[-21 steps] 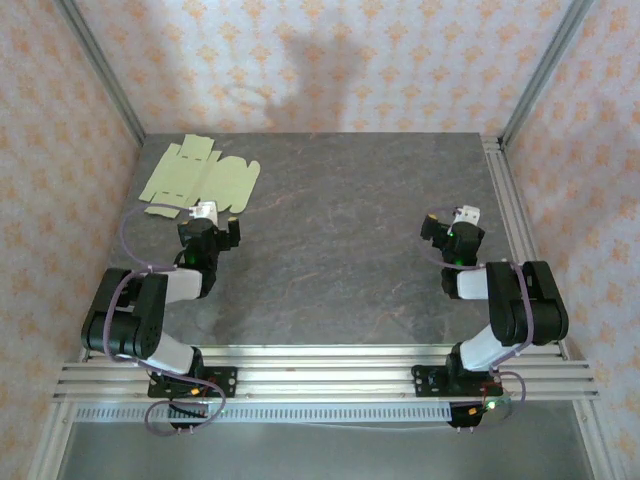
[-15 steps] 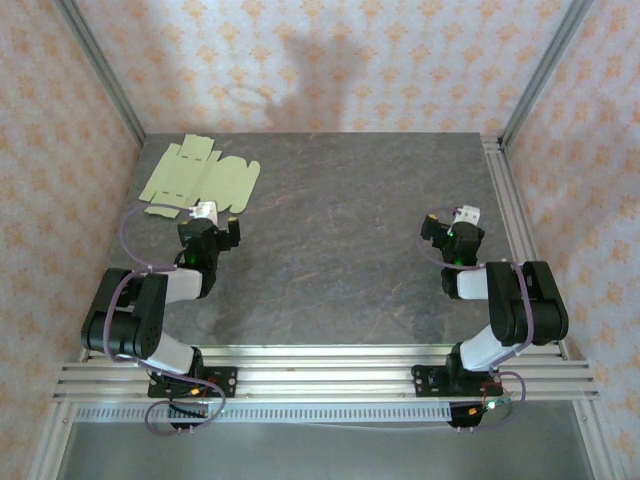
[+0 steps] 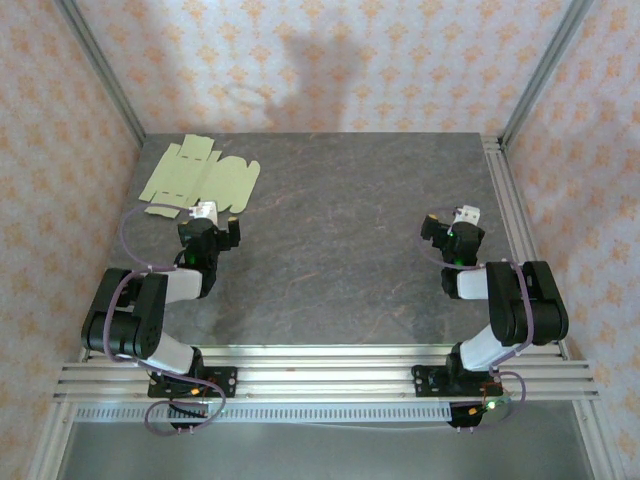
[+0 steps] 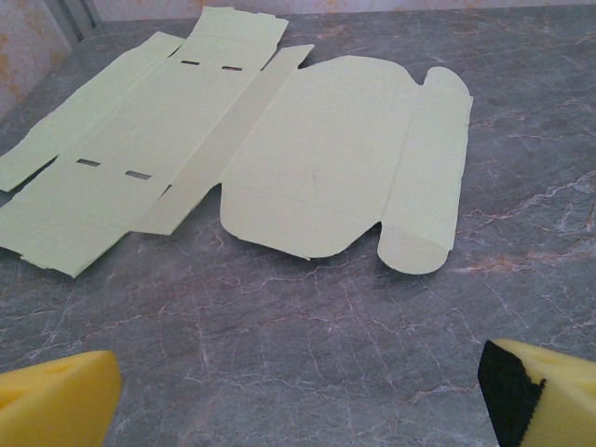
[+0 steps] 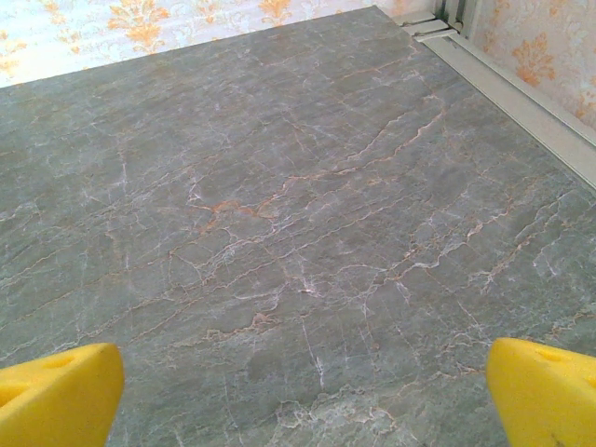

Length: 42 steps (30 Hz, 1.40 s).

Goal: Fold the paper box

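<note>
There are two grippers, and both have the jaws spread wide and hold nothing. The left gripper is at the near edge of the one paper box, and the right gripper is over the bare table. The box lies flat and unfolded in the far left corner. Its long axis goes across the table, with the rounded tab end pointing right.

right claw spread wide | grey marbled table beneath | rail upper right

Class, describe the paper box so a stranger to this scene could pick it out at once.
Look at the grey marbled table, then its far left corner. There lies the paper box, unfolded flat: the only pale yellow-green card, with slots, flaps and rounded tabs.
</note>
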{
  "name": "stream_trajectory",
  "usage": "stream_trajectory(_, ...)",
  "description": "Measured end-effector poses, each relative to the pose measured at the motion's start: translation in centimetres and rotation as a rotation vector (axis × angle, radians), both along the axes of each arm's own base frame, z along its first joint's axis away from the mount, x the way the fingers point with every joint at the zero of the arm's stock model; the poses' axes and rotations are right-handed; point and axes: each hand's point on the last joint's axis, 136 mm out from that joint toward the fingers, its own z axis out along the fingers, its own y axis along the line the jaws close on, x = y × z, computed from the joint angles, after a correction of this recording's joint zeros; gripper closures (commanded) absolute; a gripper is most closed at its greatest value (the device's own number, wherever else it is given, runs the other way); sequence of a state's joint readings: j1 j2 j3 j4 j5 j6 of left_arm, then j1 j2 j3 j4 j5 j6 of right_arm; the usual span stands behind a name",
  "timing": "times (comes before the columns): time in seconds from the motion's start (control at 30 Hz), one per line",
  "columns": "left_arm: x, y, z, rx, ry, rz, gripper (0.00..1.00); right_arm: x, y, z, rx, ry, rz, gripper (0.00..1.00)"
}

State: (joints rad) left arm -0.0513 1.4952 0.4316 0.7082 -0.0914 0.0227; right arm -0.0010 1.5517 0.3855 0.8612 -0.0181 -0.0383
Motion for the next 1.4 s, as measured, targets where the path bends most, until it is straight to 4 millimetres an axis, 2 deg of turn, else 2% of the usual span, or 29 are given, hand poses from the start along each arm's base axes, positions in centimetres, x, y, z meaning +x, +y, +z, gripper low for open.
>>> stream_trajectory(0.27,0.1,-0.1,0.2,0.004,0.047,-0.003,0.0,-0.3,0.2,0.5,-0.001,-0.02,0.005,0.01)
stream_trajectory(0.37,0.8,-0.4,3.0,0.005,0.032,-0.01,0.0,-0.7,0.7,2.2,-0.01,-0.05,0.019,0.01)
stream_trajectory(0.53,2.3,-0.7,9.5,-0.011,-0.054,-0.011,0.0,-0.5,2.9,5.8,-0.048,-0.081,0.08,0.01)
stream_trajectory(0.6,3.2,-0.7,11.2,-0.028,-0.066,-0.003,0.0,0.1,4.2,7.2,-0.058,-0.083,0.118,0.01)
stream_trajectory(0.7,4.7,-0.6,12.5,-0.056,-0.058,0.014,0.0,0.9,6.4,9.5,-0.07,-0.089,0.175,0.01)
stream_trajectory(0.77,5.8,-0.2,12.3,-0.077,-0.028,0.033,0.0,1.2,8.0,10.6,-0.076,-0.088,0.215,0.01)
stream_trajectory(0.93,9.4,1.0,9.4,-0.159,0.087,0.109,0.0,1.0,13.1,12.0,-0.099,-0.063,0.353,0.01)
stream_trajectory(1.13,13.7,1.1,5.5,-0.262,0.221,0.16,0.0,-0.1,18.7,12.0,-0.114,-0.024,0.508,0.01)
stream_trajectory(1.23,15.3,0.8,3.6,-0.303,0.293,0.184,0.0,-0.6,20.1,11.4,-0.103,0.005,0.552,0.01)
stream_trajectory(1.4,16.7,-0.2,-0.6,-0.375,0.445,0.202,0.0,-0.6,20.6,9.9,-0.08,0.053,0.566,0.01)
